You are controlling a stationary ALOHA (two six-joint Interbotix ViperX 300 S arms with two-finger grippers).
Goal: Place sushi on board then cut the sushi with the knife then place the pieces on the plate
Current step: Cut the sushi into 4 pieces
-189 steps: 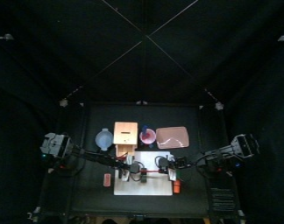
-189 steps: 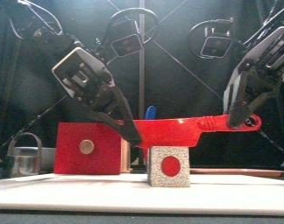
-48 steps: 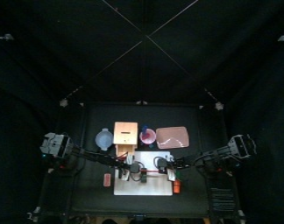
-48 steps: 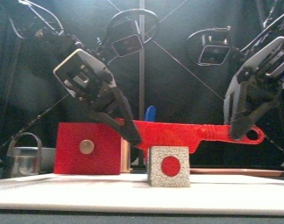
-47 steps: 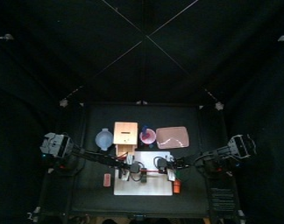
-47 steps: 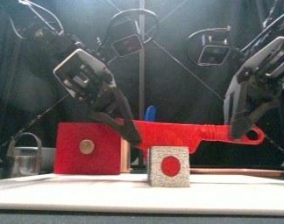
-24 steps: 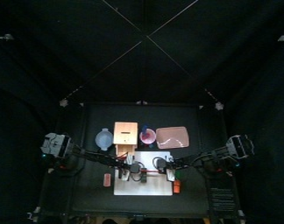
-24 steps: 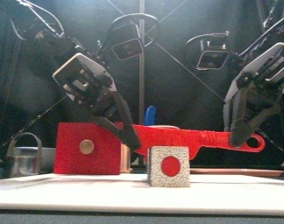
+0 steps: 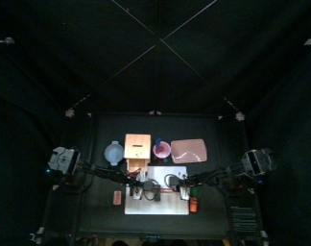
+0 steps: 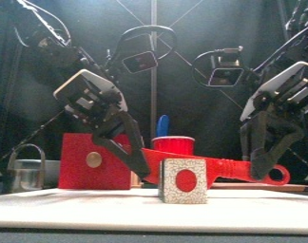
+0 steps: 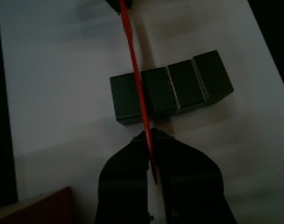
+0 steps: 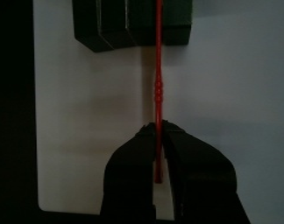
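The sushi roll (image 10: pixel 183 180) lies on the white board (image 10: pixel 154 214), its rice end with a red centre facing front. In the left wrist view it is a row of dark blocks (image 11: pixel 186 83). The red knife (image 10: pixel 229 169) runs across the roll, sloping down to the right. Its thin edge (image 11: pixel 135 79) crosses the roll beside an end block. My left gripper (image 10: pixel 142 162) is shut on the blade end (image 11: pixel 151 144). My right gripper (image 10: pixel 260 167) is shut on the handle (image 12: pixel 159 92). Both grippers (image 9: pixel 147 185) (image 9: pixel 185 188) sit low over the board (image 9: pixel 158 207).
Behind the board stand the blue-grey bowl (image 9: pixel 113 152), the wooden box with red drawer front (image 10: pixel 93 159), the red cup (image 10: pixel 175 144) holding a blue knife (image 10: pixel 163 125), and the pink tray (image 9: pixel 189 151). The metal cutter (image 10: pixel 28 172) sits far left.
Both grippers have come down with the red knife. It was level above the roll; now it sits lower, tilted, across the roll near the board.
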